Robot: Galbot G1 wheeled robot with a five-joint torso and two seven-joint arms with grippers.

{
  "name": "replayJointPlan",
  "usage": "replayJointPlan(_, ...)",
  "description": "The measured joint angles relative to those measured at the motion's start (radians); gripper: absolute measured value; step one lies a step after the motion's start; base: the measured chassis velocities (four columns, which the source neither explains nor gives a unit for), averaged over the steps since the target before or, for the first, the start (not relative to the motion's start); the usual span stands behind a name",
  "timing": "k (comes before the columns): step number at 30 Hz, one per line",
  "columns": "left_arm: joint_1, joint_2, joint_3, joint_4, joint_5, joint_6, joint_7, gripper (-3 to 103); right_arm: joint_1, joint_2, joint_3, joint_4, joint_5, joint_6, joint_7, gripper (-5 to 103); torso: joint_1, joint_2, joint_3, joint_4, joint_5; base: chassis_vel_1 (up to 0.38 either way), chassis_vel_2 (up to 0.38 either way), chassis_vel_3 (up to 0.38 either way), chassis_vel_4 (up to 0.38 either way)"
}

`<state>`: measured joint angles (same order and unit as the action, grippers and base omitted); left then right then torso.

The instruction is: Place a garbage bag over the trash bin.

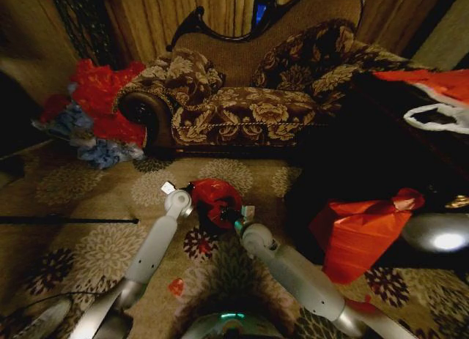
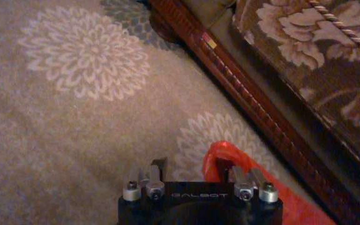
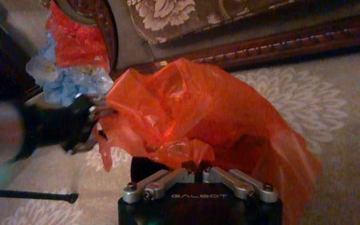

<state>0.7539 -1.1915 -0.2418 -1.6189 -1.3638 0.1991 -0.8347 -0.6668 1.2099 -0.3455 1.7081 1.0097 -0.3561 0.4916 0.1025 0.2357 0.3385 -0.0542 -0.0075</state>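
bag [image 1: 214, 195]: red, draped over the bin [image 3: 147, 167], on the carpet [image 1: 88, 236] near the sofa [image 1: 249, 97]
left hand [image 2: 192, 174]: released, at bag's left edge
right hand [image 3: 196, 168]: clenched on bag

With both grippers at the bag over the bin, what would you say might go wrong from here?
1. The right gripper pinches only a small fold of the thin bag, so the plastic may tear or slip out.
2. The bag sits bunched over the bin rather than spread round its rim; letting go now might leave it lopsided.
3. The left gripper has one finger against the bag's edge but no hold on it.
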Motion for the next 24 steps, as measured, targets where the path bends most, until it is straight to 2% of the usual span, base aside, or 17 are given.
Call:
replayJointPlan(3, 0.056, 0.023, -0.015, -0.065, 0.054, 0.024, 0.030, 72, 0.004, -0.004, -0.002, -0.004, 0.000, 0.000, -0.001, 0, 0.000, 0.000, 0.000, -0.0002, 0.0002, 0.000, 0.000, 0.000, 0.000)
replayJointPlan(4, 0.056, 0.023, -0.015, -0.065, 0.054, 0.024, 0.030, 72, 0.004, -0.004, -0.002, -0.004, 0.000, 0.000, -0.001, 0, 0.000, 0.000, 0.000, -0.0002, 0.0002, 0.000, 0.000, 0.000, 0.000)
replayJointPlan(6, 0.089, 0.042, -0.015, -0.100, 0.145, 0.042, 0.070, 76, 0.006, -0.004, -0.002, -0.006, 0.000, 0.000, -0.002, 0, 0.000, 0.000, 0.000, -0.0002, 0.0000, 0.000, 0.000, 0.000, 0.000)
replayJointPlan(7, 0.089, 0.042, -0.015, -0.100, 0.145, 0.042, 0.070, 76, 0.006, -0.004, -0.002, -0.006, 0.000, 0.000, -0.002, 0, 0.000, 0.000, 0.000, -0.0002, 0.0000, 0.000, 0.000, 0.000, 0.000)
replayJointPlan(8, 0.115, 0.059, -0.010, -0.124, 0.271, 0.053, 0.123, 88, 0.007, -0.004, -0.003, -0.007, 0.000, 0.000, -0.002, 0, 0.000, 0.000, 0.000, -0.0001, 0.0002, 0.000, 0.000, 0.000, 0.000)
replayJointPlan(10, 0.142, 0.078, -0.005, -0.139, 0.434, 0.059, 0.207, 93, 0.008, -0.005, -0.003, -0.007, 0.000, 0.000, -0.003, 0, 0.000, 0.000, 0.000, -0.0001, 0.0000, 0.000, 0.000, 0.000, 0.000)
replayJointPlan(11, 0.161, 0.097, -0.003, -0.146, 0.597, 0.059, 0.290, 97, 0.008, -0.006, -0.004, -0.007, -0.001, 0.000, -0.003, 0, 0.000, 0.000, 0.000, -0.0002, 0.0001, 0.000, 0.000, 0.000, 0.000)
replayJointPlan(12, 0.161, 0.097, -0.003, -0.146, 0.597, 0.059, 0.290, 97, 0.008, -0.006, -0.004, -0.007, -0.001, 0.000, -0.003, 0, 0.000, 0.000, 0.000, -0.0002, 0.0001, 0.000, 0.000, 0.000, 0.000)
replayJointPlan(13, 0.172, 0.109, -0.003, -0.149, 0.686, 0.059, 0.338, 99, 0.008, -0.007, -0.004, -0.007, -0.001, 0.000, -0.003, 0, 0.000, 0.000, 0.000, -0.0001, 0.0001, 0.000, 0.000, 0.000, 0.000)
replayJointPlan(14, 0.186, 0.127, -0.005, -0.156, 0.788, 0.057, 0.401, 100, 0.007, -0.009, -0.005, -0.007, -0.002, 0.000, -0.004, 0, 0.000, 0.000, 0.000, -0.0002, -0.0002, 0.000, 0.000, 0.000, 0.000)
replayJointPlan(15, 0.206, 0.160, -0.015, -0.173, 0.917, 0.056, 0.511, 100, 0.007, -0.011, -0.005, -0.007, -0.004, 0.000, -0.006, 0, 0.000, 0.000, 0.000, -0.0001, -0.0002, 0.000, 0.000, 0.000, 0.000)
replayJointPlan(16, 0.206, 0.160, -0.015, -0.173, 0.917, 0.056, 0.511, 100, 0.007, -0.011, -0.005, -0.007, -0.004, 0.000, -0.006, 0, 0.000, 0.000, 0.000, -0.0001, -0.0002, 0.000, 0.000, 0.000, 0.000)
replayJointPlan(17, 0.213, 0.175, -0.018, -0.182, 0.965, 0.055, 0.559, 100, 0.007, -0.012, -0.005, -0.007, -0.005, 0.000, -0.007, 0, 0.000, 0.000, 0.000, -0.0001, 0.0003, 0.000, 0.000, 0.000, 0.000)
replayJointPlan(20, 0.229, 0.237, -0.008, -0.209, 1.144, 0.035, 0.762, 100, 0.006, -0.012, -0.005, -0.010, -0.010, 0.000, -0.011, 0, 0.000, 0.000, 0.000, -0.0001, 0.0002, 0.000, 0.000, 0.000, 0.000)
replayJointPlan(21, 0.229, 0.237, -0.008, -0.209, 1.144, 0.035, 0.762, 100, 0.006, -0.012, -0.005, -0.010, -0.010, 0.000, -0.011, 0, 0.000, 0.000, 0.000, -0.0001, 0.0002, 0.000, 0.000, 0.000, 0.000)
replayJointPlan(23, 0.223, 0.258, 0.010, -0.211, 1.186, 0.023, 0.842, 100, 0.005, -0.011, -0.005, -0.010, -0.012, 0.000, -0.013, 0, 0.000, 0.000, 0.000, -0.0001, -0.0001, 0.000, 0.000, 0.000, 0.000)
replayJointPlan(24, 0.222, 0.259, 0.011, -0.211, 1.186, 0.023, 0.845, 100, 0.005, -0.011, -0.005, -0.010, -0.012, 0.000, -0.013, 0, 0.000, 0.000, 0.000, -0.0002, -0.0001, 0.000, 0.000, 0.000, 0.000)
